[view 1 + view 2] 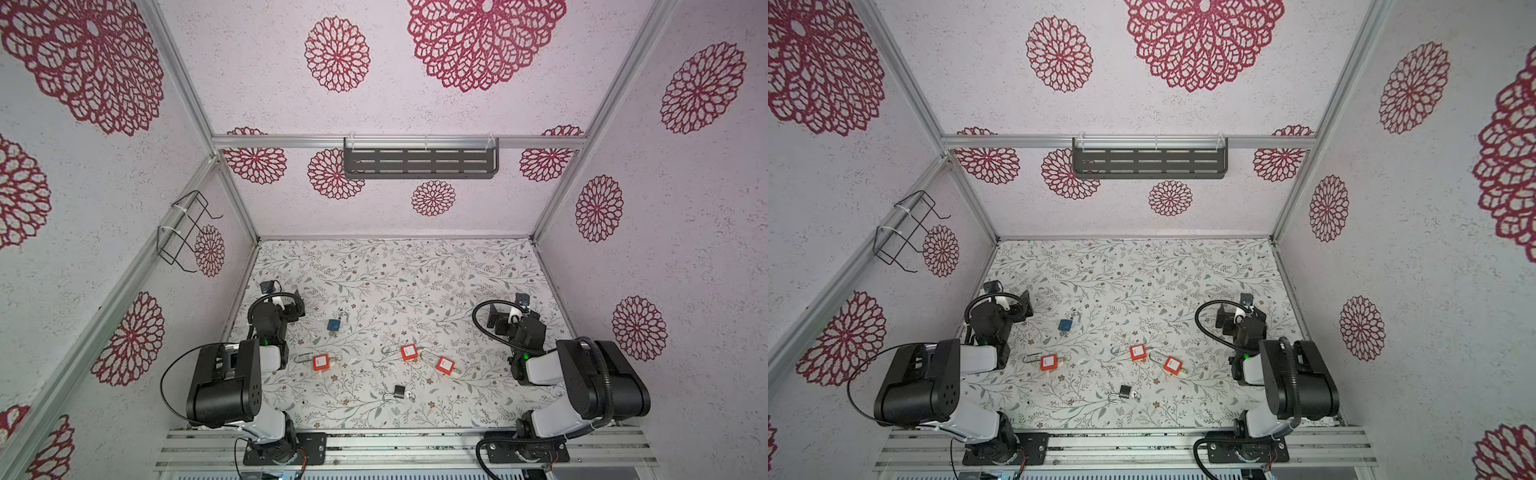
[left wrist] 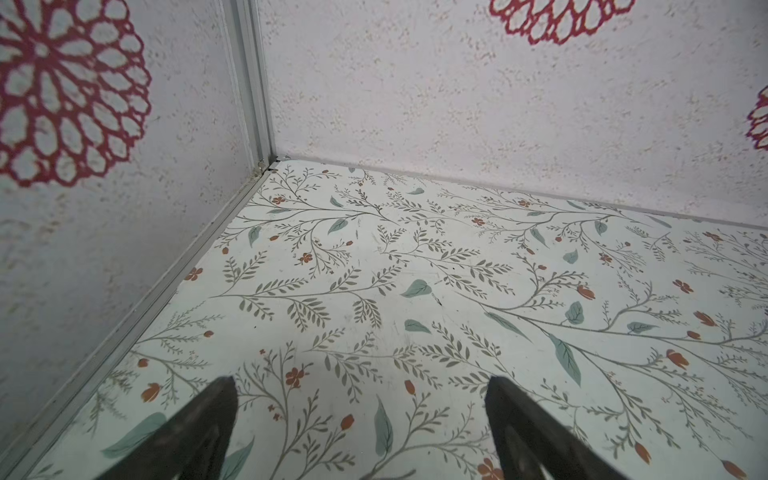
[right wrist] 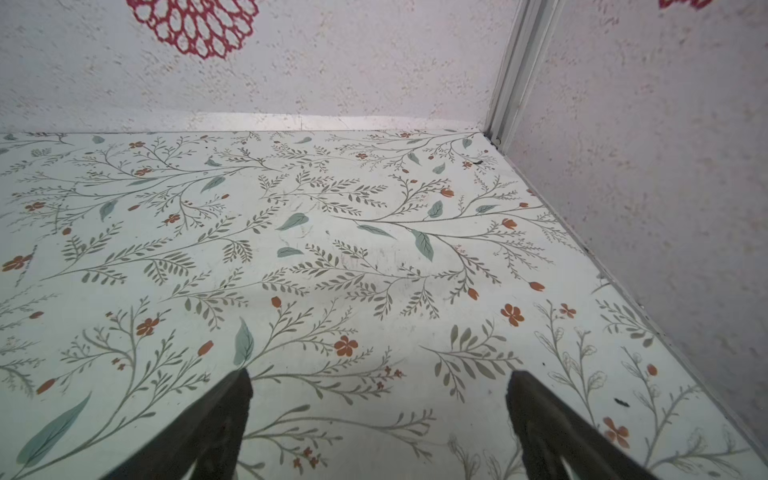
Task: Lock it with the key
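Currently left end effector (image 2: 361, 382) gaping, empty; right end effector (image 3: 380, 374) gaping, empty.

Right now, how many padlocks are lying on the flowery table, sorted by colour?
Red padlocks: 3
Blue padlock: 1
Black padlock: 1
Total: 5
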